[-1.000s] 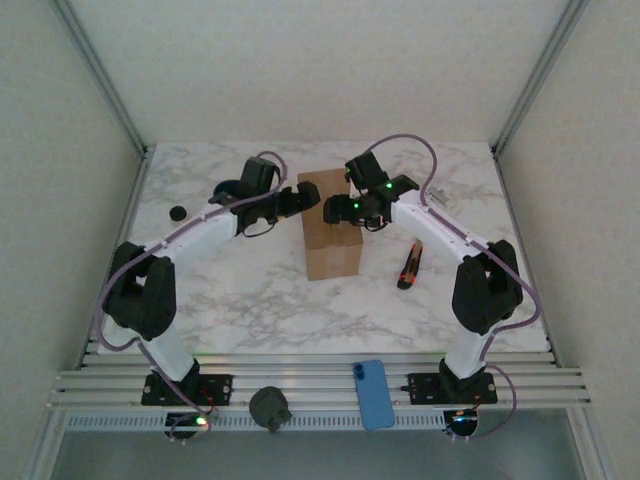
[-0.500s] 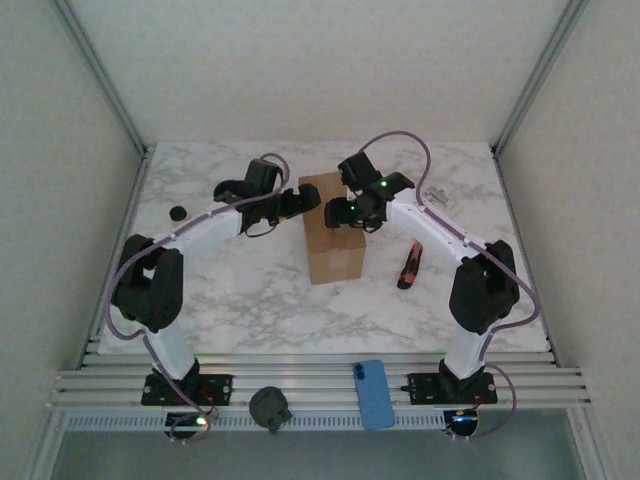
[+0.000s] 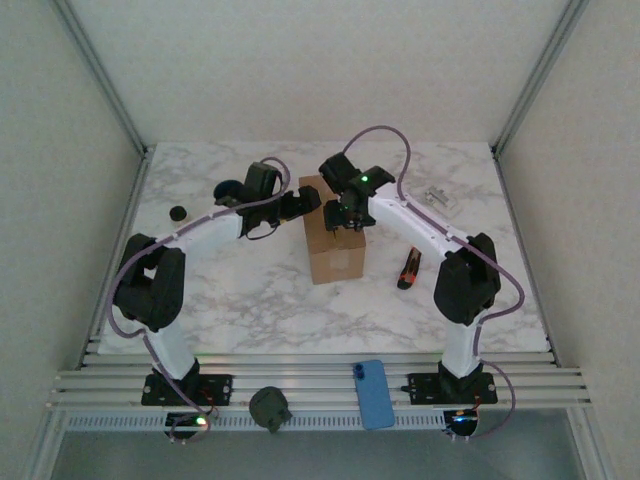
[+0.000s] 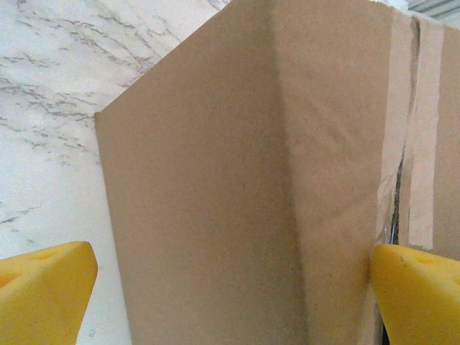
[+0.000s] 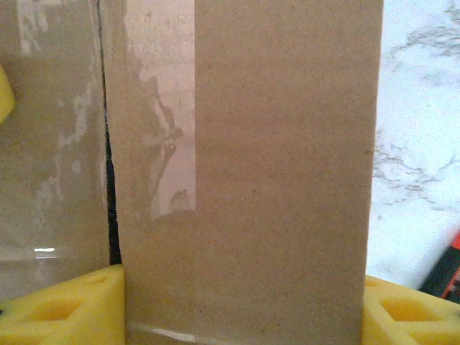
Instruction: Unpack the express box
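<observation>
I've got left end effector (image 4: 230, 291) wide apart round the express box (image 3: 335, 245) corner as brace, right end effector (image 5: 237, 309) straddling a flap (image 5: 280, 144), clamp unclear.

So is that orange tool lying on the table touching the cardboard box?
Apart: the top view shows a strip of bare tabletop between the orange tool and the box.

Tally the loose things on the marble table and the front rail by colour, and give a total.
Brown: 1 (express box)
Black or dark: 3 (small disc, mug, round lump)
Orange and black: 1 (hand tool)
Blue: 1 (phone)
Pale: 1 (small packet)
Total: 7
</observation>
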Available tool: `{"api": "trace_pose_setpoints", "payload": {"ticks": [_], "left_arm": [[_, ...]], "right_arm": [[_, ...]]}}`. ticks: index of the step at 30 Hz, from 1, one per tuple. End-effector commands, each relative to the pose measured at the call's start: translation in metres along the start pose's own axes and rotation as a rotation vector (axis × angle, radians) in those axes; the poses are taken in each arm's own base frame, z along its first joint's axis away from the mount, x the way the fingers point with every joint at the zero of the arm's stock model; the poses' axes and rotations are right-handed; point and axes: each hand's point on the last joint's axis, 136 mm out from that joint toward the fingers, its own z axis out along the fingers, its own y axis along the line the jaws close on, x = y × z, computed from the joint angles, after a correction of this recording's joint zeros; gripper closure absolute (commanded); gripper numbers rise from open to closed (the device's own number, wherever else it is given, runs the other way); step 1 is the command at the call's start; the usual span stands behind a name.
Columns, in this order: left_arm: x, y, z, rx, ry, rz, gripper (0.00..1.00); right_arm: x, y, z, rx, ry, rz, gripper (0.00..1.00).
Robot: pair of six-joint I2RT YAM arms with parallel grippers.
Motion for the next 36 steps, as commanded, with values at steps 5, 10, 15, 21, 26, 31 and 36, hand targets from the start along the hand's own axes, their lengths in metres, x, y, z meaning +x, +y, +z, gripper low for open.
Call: {"api": "trace_pose_setpoints", "payload": {"ticks": [5,10,15,21,26,31,36], "left_arm": [[0.035,0.034,0.015,-0.097,0.098,-0.021,0.04],[0.034,0.033,0.014,-0.104,0.099,-0.017,0.04],[0.038,0.035,0.018,-0.116,0.111,-0.019,0.04],[0.046,0.033,0.025,-0.121,0.132,-0.018,0.04],[0.045,0.026,0.026,-0.129,0.134,-0.004,0.04],[0.041,0.021,0.022,-0.139,0.126,0.006,0.04],[0.04,0.021,0.022,-0.147,0.126,0.007,0.04]], "right_arm": [[0.018,-0.035,-0.003,0.284,0.058,-0.101,0.38],[0.011,-0.035,-0.01,0.284,0.009,-0.079,0.42],[0.008,-0.03,-0.011,0.185,-0.035,-0.022,0.41],[0.01,-0.039,-0.009,0.117,-0.033,0.048,0.29],[0.004,-0.044,-0.014,0.15,-0.032,0.032,0.16],[-0.005,-0.049,-0.021,0.188,-0.048,0.022,0.15],[-0.004,-0.056,-0.025,0.264,-0.044,-0.006,0.2]]}}
